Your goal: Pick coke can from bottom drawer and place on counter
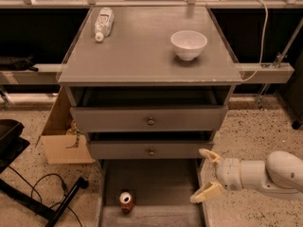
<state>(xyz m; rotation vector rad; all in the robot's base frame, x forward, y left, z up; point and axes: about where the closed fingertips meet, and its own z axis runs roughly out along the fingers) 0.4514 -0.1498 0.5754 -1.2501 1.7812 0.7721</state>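
The coke can [126, 201], red with a silver top, stands upright on the floor of the open bottom drawer [156, 183], near its front left. My gripper [204, 175] is open and empty. It hangs over the drawer's right wall, to the right of the can and apart from it. One pale fingertip [207, 154] is toward the cabinet, the other toward the front. The counter [142, 56] is the broad grey top of the cabinet, well above the gripper.
A white bowl [188, 44] stands on the counter at the right. A white plastic bottle [103, 23] lies at its back left. Two shallower drawers with round knobs [150, 122] sit above the bottom one. A cardboard box [61, 136] and black cables [52, 193] lie on the floor at left.
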